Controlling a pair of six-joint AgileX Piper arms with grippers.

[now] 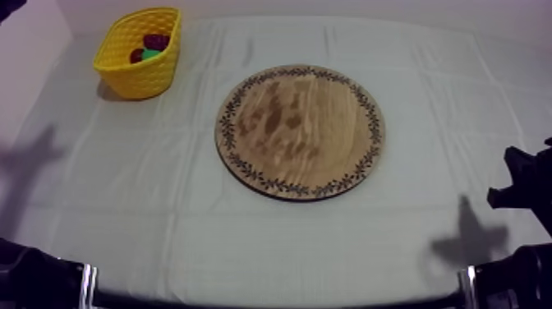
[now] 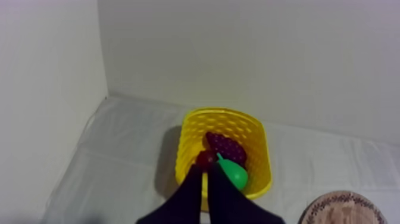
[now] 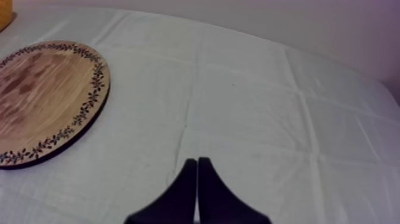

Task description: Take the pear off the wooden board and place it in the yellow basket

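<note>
Masking yellow basket's (image 2: 263, 156) near rim, left hand (image 2: 205, 171); pear (image 2: 233, 173) inside.

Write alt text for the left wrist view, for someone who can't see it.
A yellow basket holds a pear, a bunch of grapes and a small red fruit. The left gripper, fingers shut, hides part of its near rim.

Place: a robot test bench, lab-like.
Surface: a table under a creased grey-white cloth (image 1: 271, 246), spanning the top view.
Walls: plain white walls (image 2: 250, 53) meeting in a corner behind the yellow basket (image 1: 146, 82).
Props: toy fruit (image 2: 226, 149) in the basket at upper left; round wooden board (image 1: 300, 131) at centre.
Machinery: black robot arms (image 1: 526, 187) at the lower left and lower right edges.
</note>
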